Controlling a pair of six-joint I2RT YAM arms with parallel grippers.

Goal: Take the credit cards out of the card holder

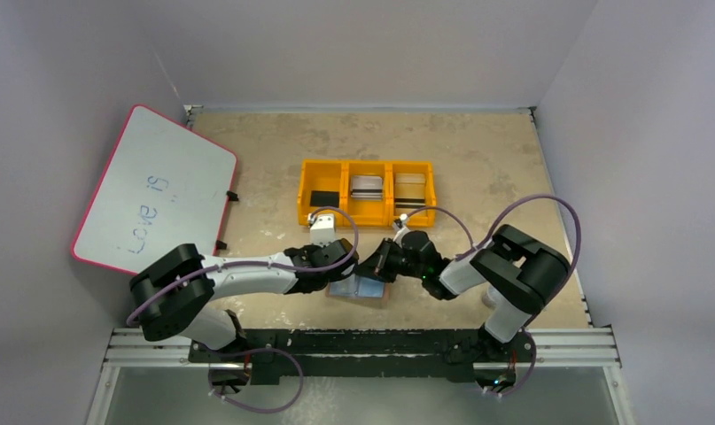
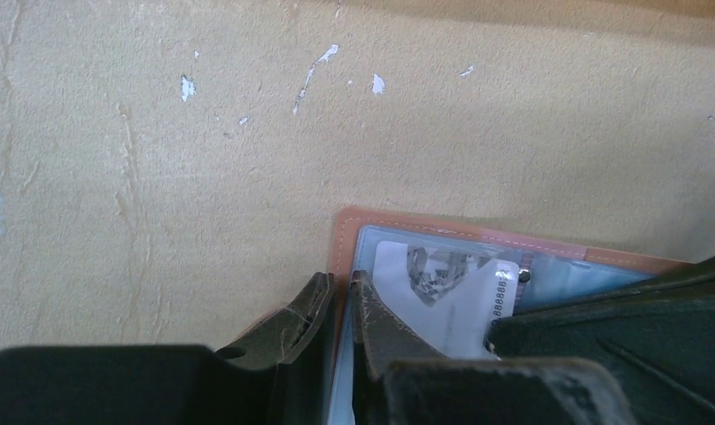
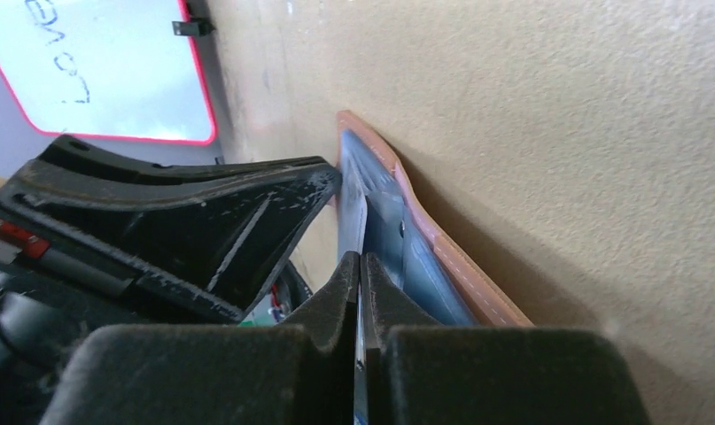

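The tan card holder (image 1: 361, 290) lies open near the table's front, pale blue-grey inside. In the left wrist view my left gripper (image 2: 340, 285) is shut on the edge of the card holder (image 2: 424, 227), one finger outside the leather, one on the inner panel. A white credit card (image 2: 446, 297) with a diamond picture and numbers sticks out of a pocket. My right gripper (image 3: 361, 263) is shut on that card's thin edge (image 3: 354, 226), beside the holder's tan rim (image 3: 442, 257). From above, the left gripper (image 1: 340, 270) and right gripper (image 1: 377, 266) meet over the holder.
An orange three-compartment tray (image 1: 367, 165) with dark and pale items stands behind the grippers. A red-rimmed whiteboard (image 1: 154, 190) leans at the left and shows in the right wrist view (image 3: 97, 71). Grey walls close in the table.
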